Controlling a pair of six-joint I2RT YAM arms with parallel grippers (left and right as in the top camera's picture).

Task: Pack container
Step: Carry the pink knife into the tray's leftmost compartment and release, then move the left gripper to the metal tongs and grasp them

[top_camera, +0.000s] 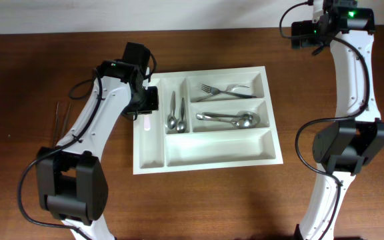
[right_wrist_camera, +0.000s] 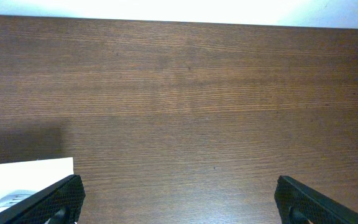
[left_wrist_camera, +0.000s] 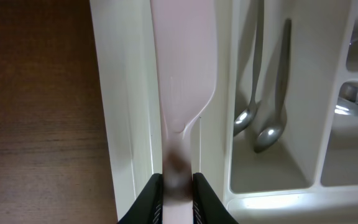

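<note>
The white container [top_camera: 209, 162] lies mid-table; its rim also shows in the left wrist view [left_wrist_camera: 120, 93]. My left gripper [left_wrist_camera: 178, 186], seen from overhead [top_camera: 145, 107], is shut on a pale pink flat plastic utensil [left_wrist_camera: 185, 68]. It holds the utensil lengthwise over the leftmost narrow compartment, and its tip shows from overhead [top_camera: 147, 124]. Two small spoons [left_wrist_camera: 263, 118] lie in the second narrow compartment. Forks [top_camera: 225, 89] fill the top wide compartment and spoons [top_camera: 231, 119] the middle one. My right gripper [right_wrist_camera: 179, 199] is open and empty over bare table at the back right [top_camera: 303, 33].
Thin dark sticks [top_camera: 61, 119] lie on the wooden table left of the left arm. The container's corner [right_wrist_camera: 27, 174] shows at the lower left of the right wrist view. The table's back edge meets a white wall.
</note>
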